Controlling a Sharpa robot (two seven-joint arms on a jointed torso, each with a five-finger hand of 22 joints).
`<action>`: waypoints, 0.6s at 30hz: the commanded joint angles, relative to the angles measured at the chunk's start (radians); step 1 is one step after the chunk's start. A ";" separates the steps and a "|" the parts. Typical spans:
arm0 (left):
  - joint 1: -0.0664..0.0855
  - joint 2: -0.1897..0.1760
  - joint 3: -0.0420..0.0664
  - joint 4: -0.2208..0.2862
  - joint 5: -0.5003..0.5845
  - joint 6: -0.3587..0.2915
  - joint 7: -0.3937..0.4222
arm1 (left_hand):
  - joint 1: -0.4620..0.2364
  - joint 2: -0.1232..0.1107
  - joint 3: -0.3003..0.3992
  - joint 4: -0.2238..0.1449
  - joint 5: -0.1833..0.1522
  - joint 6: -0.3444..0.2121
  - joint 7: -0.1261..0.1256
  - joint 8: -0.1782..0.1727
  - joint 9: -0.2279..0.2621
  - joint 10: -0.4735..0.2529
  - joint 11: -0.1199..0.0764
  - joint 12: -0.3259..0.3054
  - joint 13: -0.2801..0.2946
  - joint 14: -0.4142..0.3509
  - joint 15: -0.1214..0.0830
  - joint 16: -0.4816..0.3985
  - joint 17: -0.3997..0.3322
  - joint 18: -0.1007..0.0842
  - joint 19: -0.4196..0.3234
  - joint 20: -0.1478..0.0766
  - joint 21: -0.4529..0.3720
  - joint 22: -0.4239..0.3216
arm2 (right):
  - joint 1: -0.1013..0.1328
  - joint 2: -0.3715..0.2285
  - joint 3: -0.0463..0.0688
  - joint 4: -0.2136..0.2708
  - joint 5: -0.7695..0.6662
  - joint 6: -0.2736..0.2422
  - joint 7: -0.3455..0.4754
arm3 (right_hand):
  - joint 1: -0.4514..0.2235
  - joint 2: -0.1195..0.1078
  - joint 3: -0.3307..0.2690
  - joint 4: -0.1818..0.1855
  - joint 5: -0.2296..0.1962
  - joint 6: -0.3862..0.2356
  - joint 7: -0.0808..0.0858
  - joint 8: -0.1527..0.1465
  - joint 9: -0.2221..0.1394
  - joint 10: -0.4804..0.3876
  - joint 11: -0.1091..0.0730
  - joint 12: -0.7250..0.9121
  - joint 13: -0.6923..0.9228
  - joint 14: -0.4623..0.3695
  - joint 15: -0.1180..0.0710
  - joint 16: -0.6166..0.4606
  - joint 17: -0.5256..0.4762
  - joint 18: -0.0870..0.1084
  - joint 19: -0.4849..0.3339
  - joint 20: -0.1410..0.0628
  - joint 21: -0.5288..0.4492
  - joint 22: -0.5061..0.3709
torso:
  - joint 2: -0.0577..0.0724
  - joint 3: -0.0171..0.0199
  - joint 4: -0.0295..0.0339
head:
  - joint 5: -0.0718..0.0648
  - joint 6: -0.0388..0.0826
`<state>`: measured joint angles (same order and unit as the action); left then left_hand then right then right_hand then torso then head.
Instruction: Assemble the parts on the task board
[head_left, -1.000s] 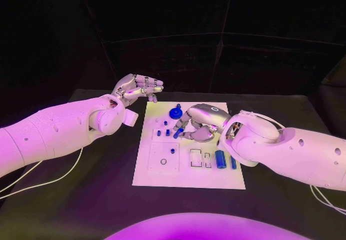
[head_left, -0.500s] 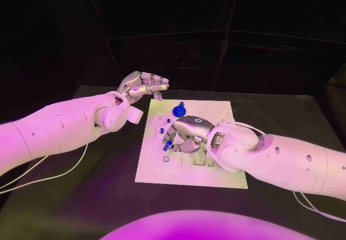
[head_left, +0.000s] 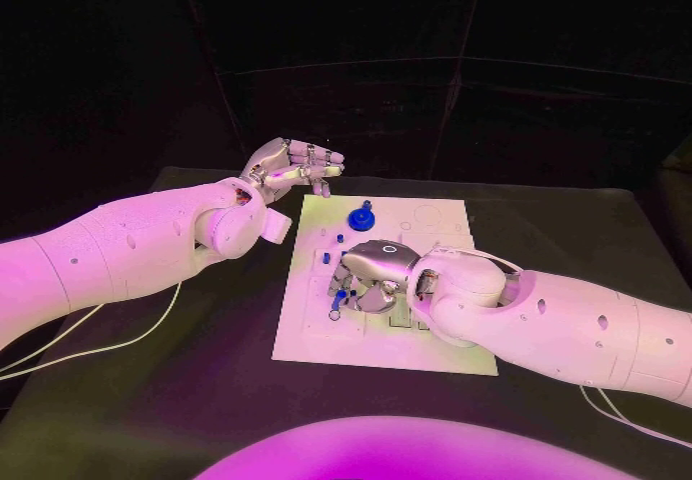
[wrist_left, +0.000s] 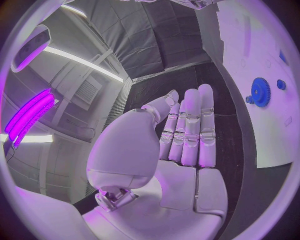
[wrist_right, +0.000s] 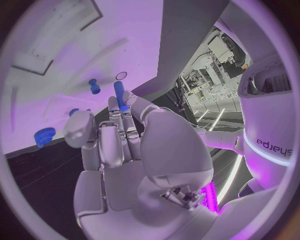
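With your right hand (head_left: 372, 278) pinching the small blue cylindrical peg (wrist_right: 119, 94) low over the white rectangular task board (head_left: 450, 352), keep it upright above the small round hole (wrist_right: 121, 75) while your loosely curled, empty left hand (head_left: 293, 166) idles beyond the board's far-left corner.

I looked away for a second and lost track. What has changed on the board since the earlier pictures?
The right robot hand, pinching a blue peg, has moved across the task board toward its left side and nearer the robot, carrying the peg down close to the board. The left robot hand stays raised by the board's far left corner, holding nothing. The blue gear has not moved.
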<state>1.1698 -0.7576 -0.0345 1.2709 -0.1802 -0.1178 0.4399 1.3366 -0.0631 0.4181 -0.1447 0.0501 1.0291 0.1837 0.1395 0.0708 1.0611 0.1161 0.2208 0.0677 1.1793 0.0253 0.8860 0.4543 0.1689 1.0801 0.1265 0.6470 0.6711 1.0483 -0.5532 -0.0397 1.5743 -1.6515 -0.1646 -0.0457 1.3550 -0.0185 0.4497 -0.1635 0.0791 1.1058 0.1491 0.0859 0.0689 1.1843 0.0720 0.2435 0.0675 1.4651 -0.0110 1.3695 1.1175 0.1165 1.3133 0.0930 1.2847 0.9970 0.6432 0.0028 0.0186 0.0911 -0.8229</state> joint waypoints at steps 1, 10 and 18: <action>0.002 0.002 0.001 0.001 0.004 0.010 0.003 | 0.002 0.009 -0.005 -0.001 -0.001 0.000 0.003 0.002 0.000 -0.005 0.001 0.005 -0.001 -0.003 0.001 -0.002 -0.001 0.014 -0.006 -0.002 -0.005 -0.002 | -0.002 0.003 0.000 -0.002 -0.025 0.029 -0.014 | -0.002 -0.005 0.005 0.002 0.008 0.001 0.002 -0.001 0.001 0.004 0.000 -0.004 0.001 0.032 0.001 0.002 0.000 -0.006 -0.003 0.003 0.001 0.000 | 0.001 -0.0002 -0.0005 | 0.000 -0.001; 0.002 0.004 0.001 -0.001 0.004 0.011 0.003 | 0.002 0.009 -0.005 -0.001 -0.001 0.000 0.003 0.002 0.000 -0.005 0.001 0.005 -0.001 -0.003 0.001 -0.002 -0.001 0.014 -0.006 -0.002 -0.005 -0.002 | -0.008 0.010 -0.002 -0.001 -0.027 0.034 -0.008 | -0.003 -0.005 0.006 0.003 0.008 0.001 0.002 -0.001 0.001 0.005 0.000 -0.004 0.001 0.032 0.001 0.003 0.001 -0.005 -0.004 0.003 0.000 0.000 | 0.000 0.0001 0.0001 | 0.001 -0.004; 0.002 0.004 0.001 -0.002 0.004 0.012 0.002 | 0.002 0.009 -0.005 -0.001 -0.001 0.000 0.003 0.002 0.000 -0.005 0.001 0.005 -0.001 -0.003 0.001 -0.002 -0.001 0.014 -0.006 -0.002 -0.005 -0.002 | -0.010 0.010 -0.003 -0.001 -0.027 0.037 -0.004 | -0.003 -0.005 0.006 0.003 0.008 0.001 0.002 -0.001 0.001 0.005 0.000 -0.004 0.001 0.032 0.001 0.003 0.001 -0.005 -0.004 0.003 0.000 0.000 | 0.001 -0.0003 -0.0004 | 0.001 -0.001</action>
<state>1.1698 -0.7544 -0.0345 1.2684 -0.1802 -0.1165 0.4384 1.3365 -0.0631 0.4181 -0.1447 0.0501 1.0291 0.1837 0.1395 0.0708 1.0611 0.1161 0.2208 0.0677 1.1794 0.0253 0.8859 0.4544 0.1689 1.0801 0.1265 0.6470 0.6712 1.0401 -0.5438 -0.0405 1.5723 -1.6711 -0.1445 -0.0524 1.3509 -0.0225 0.4526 -0.1605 0.0839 1.1045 0.1481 0.0830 0.0692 1.1825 0.0738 0.2425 0.0671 1.4651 -0.0110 1.3694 1.1176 0.1165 1.3133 0.0930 1.2847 0.9971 0.6437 0.0028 0.0179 0.0928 -0.8260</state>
